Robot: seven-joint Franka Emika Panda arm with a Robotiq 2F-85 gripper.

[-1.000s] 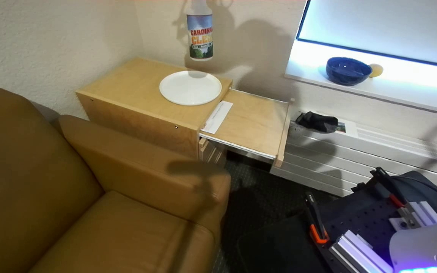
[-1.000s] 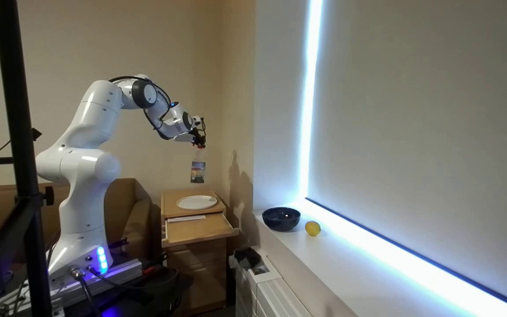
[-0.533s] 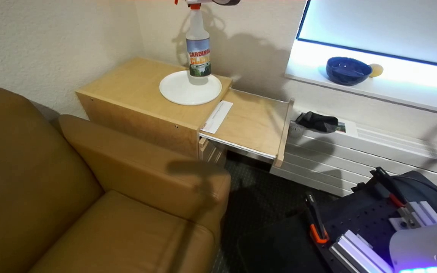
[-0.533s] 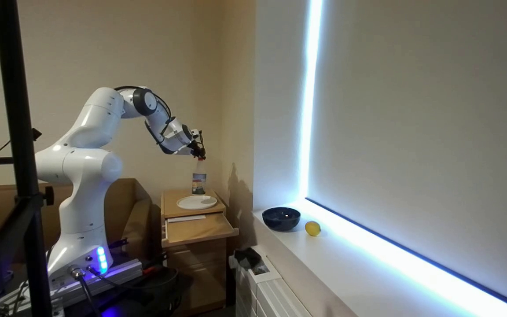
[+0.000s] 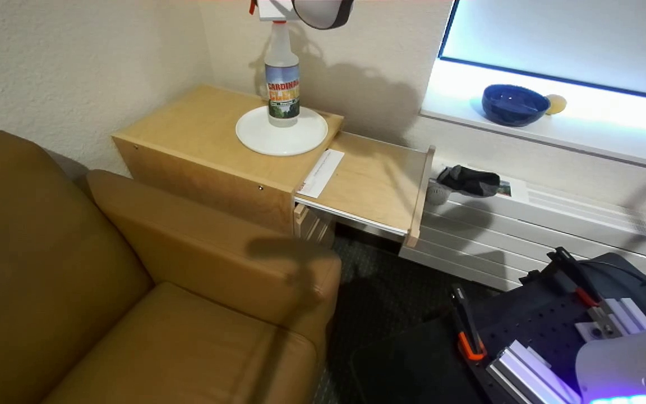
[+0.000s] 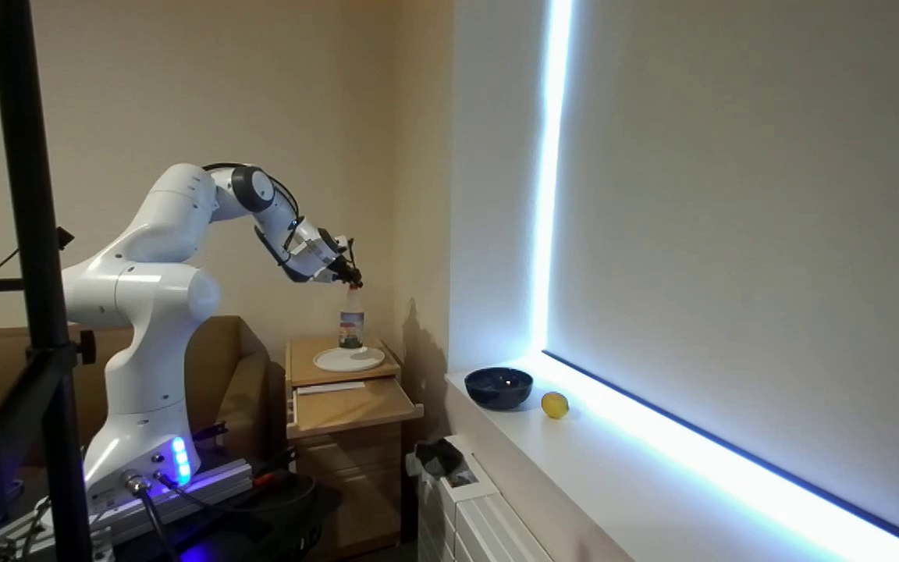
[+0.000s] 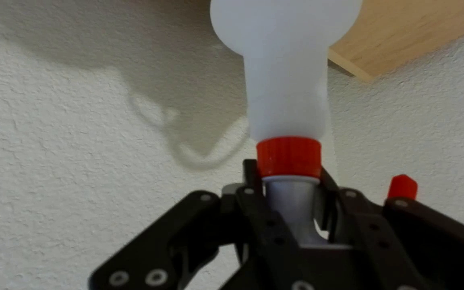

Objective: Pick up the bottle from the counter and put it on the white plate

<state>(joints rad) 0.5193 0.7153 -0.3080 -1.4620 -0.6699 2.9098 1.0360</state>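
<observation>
The bottle (image 5: 282, 92) is a translucent spray bottle with a red collar and a blue label. It hangs upright over the white plate (image 5: 255, 134), its base very low; I cannot tell whether it touches. In an exterior view the bottle (image 6: 351, 326) appears over the back part of the plate (image 6: 332, 361). My gripper (image 6: 353, 281) is shut on the bottle's trigger head just at the red collar. In the wrist view the fingers of my gripper (image 7: 288, 171) flank the collar of the bottle (image 7: 286, 88). The counter (image 6: 574, 457) is the white window ledge, away from the bottle.
The plate stands on a wooden cabinet (image 5: 188, 123) with a pulled-out shelf (image 5: 373, 179) bearing a paper strip (image 5: 322, 173). A dark blue bowl (image 6: 499, 388) and a yellow object (image 6: 554, 405) sit on the ledge. Walls stand close behind the cabinet. A brown sofa (image 5: 211, 241) is in front.
My gripper has lowered the bottle from well above the plate to just at it. In the last half second it also shifted slightly toward the sofa side.
</observation>
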